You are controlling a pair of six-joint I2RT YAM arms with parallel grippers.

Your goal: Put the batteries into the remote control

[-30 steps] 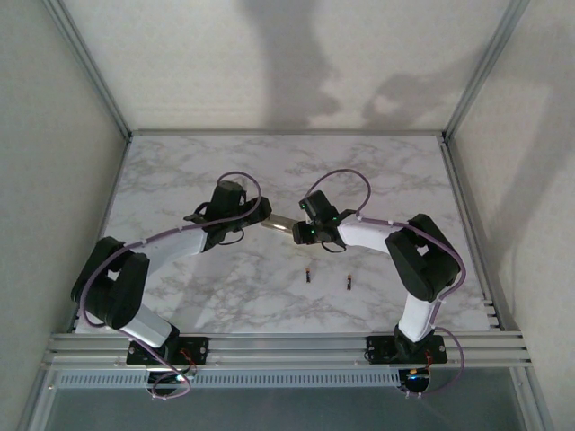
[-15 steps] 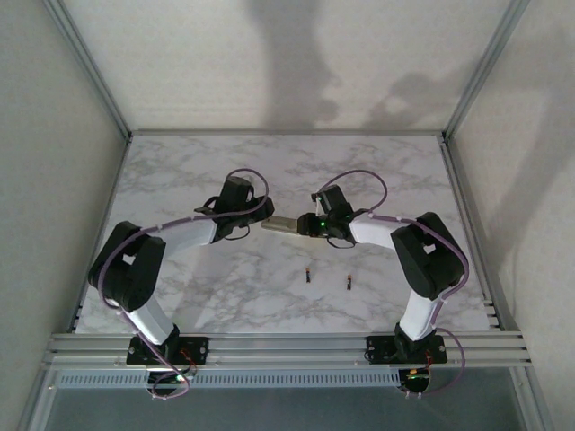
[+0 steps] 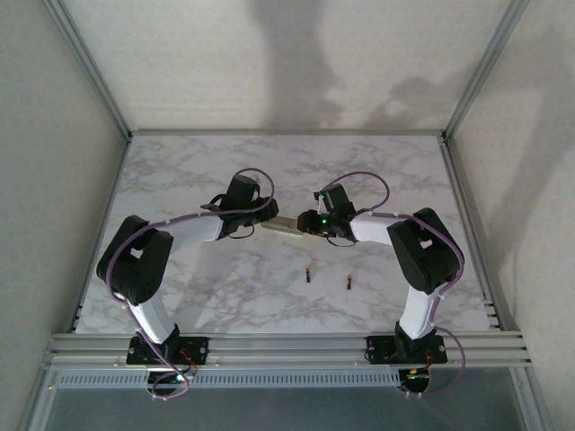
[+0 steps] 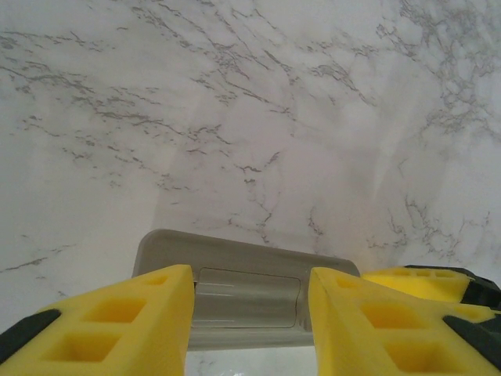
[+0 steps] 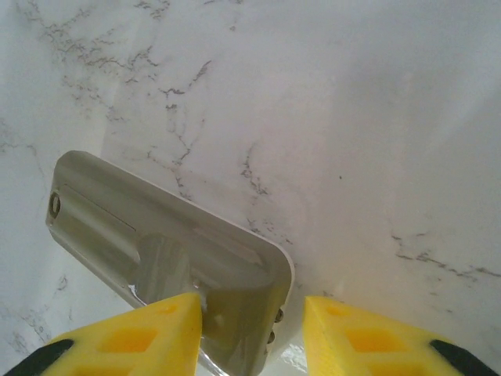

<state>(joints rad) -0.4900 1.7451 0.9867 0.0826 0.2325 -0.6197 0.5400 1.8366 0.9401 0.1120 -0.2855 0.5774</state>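
The remote control [image 3: 286,225] lies mid-table between both grippers, its grey back with the battery cover up [image 4: 235,254]. My left gripper [image 3: 266,221] [image 4: 250,272] stands over it, jaws apart, one yellow finger on each side of the cover. The remote reaches out past both fingers; I cannot tell if they touch it. My right gripper [image 3: 310,225] [image 5: 250,301] is open at the remote's other end [image 5: 156,227]. Its left finger overlaps the remote, while its right finger stands clear of the remote's edge. Two batteries [image 3: 308,275] [image 3: 349,282] lie apart on the marble nearer the arm bases.
The marble table [image 3: 180,171] is walled by grey panels and metal frame posts on three sides. A rail [image 3: 287,346] with both arm bases runs along the near edge. A finger of the right gripper [image 4: 415,276] shows beside the remote in the left wrist view.
Both grippers have shifted only a little. The remote and the batteries stay where they were.
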